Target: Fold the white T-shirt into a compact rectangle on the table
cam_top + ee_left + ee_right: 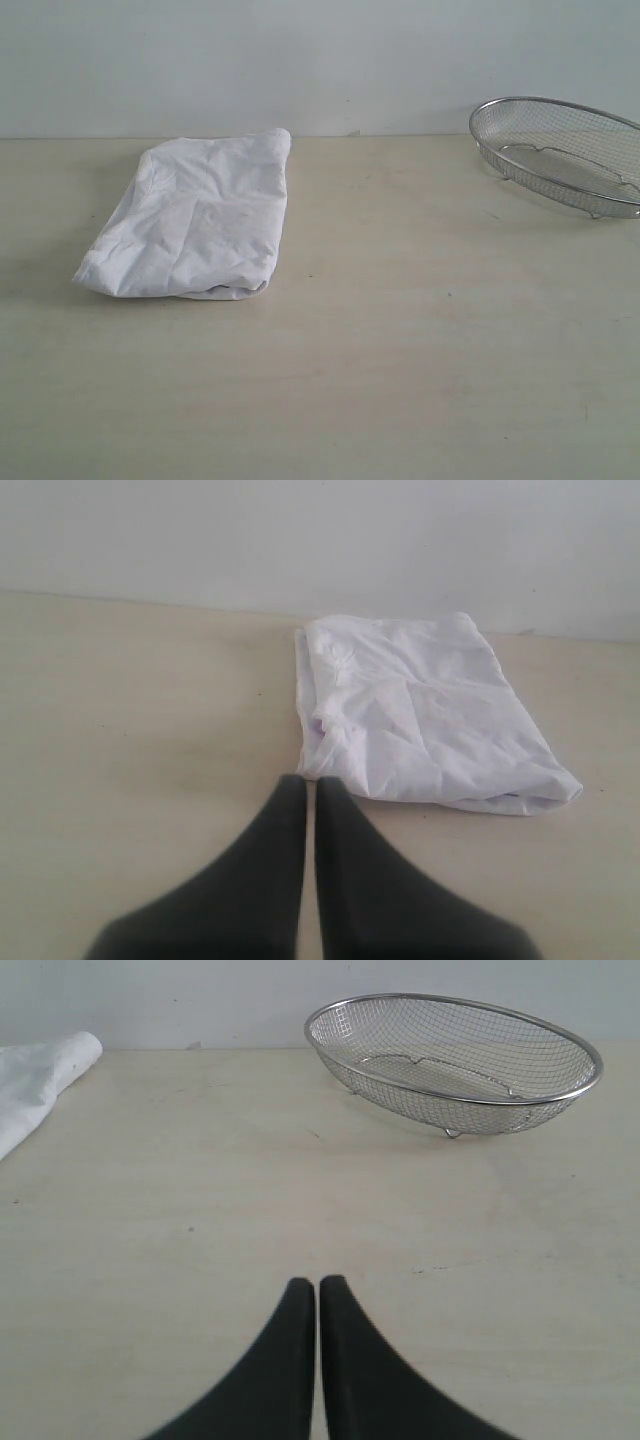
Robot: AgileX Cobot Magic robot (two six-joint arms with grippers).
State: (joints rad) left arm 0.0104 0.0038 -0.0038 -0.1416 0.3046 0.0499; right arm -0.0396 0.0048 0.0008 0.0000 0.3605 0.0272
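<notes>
Folded white cloth T-shirt: on pale beige table, just ahead of closed, empty left hand. Round silver wire-mesh basket: beyond closed, empty right hand.

Wire-mesh basket: silver, oval, shallow, upright on small wire feet. Sits far right in exterior view, cut by frame edge, near wall. Seen whole in right wrist view. Wall: plain light grey backdrop.

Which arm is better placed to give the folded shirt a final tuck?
Probably left. The left jaws, shut, point at the white T-shirt just ahead; the right jaws, shut, face the wire basket, with only a shirt corner in sight.
</notes>
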